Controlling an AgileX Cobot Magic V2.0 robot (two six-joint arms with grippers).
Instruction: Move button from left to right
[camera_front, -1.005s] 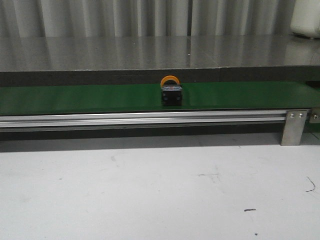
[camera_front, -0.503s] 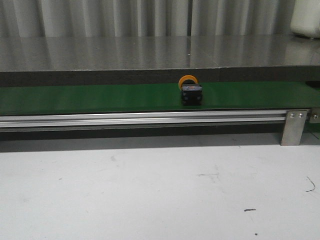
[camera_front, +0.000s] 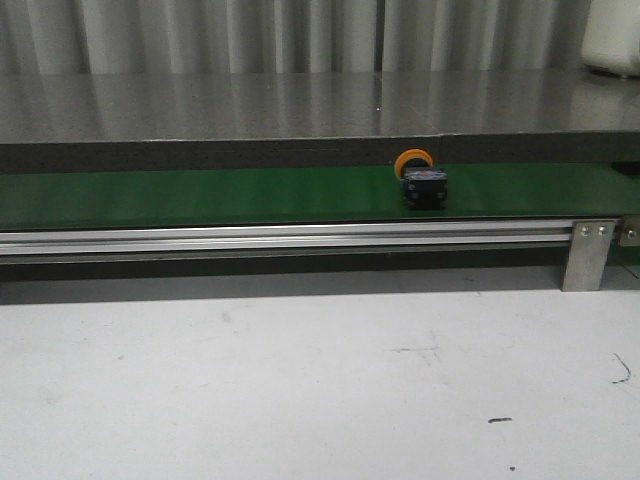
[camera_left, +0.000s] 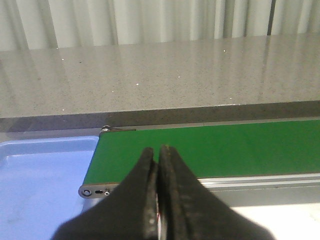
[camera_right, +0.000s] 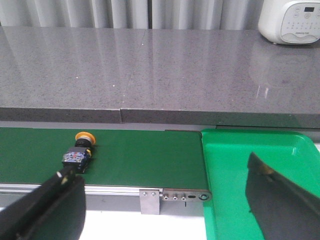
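Observation:
The button (camera_front: 421, 183), with a round orange-yellow cap and a black boxy body, lies on the green belt (camera_front: 200, 196) right of the middle in the front view. It also shows in the right wrist view (camera_right: 79, 153), just beyond my right gripper's one finger. My right gripper (camera_right: 165, 187) is open wide and empty, over the belt's right end. My left gripper (camera_left: 159, 152) is shut and empty, at the belt's left end (camera_left: 200, 150). Neither gripper shows in the front view.
A green tray (camera_right: 260, 165) sits past the belt's right end. A blue tray (camera_left: 40, 175) sits past its left end. A grey counter (camera_front: 300, 105) runs behind the belt, with a white appliance (camera_right: 292, 20) on it. An aluminium rail and bracket (camera_front: 588, 250) edge the belt.
The button has travelled to the right along the belt, from the middle to right of the middle. No gripper appears in the front view at any time.

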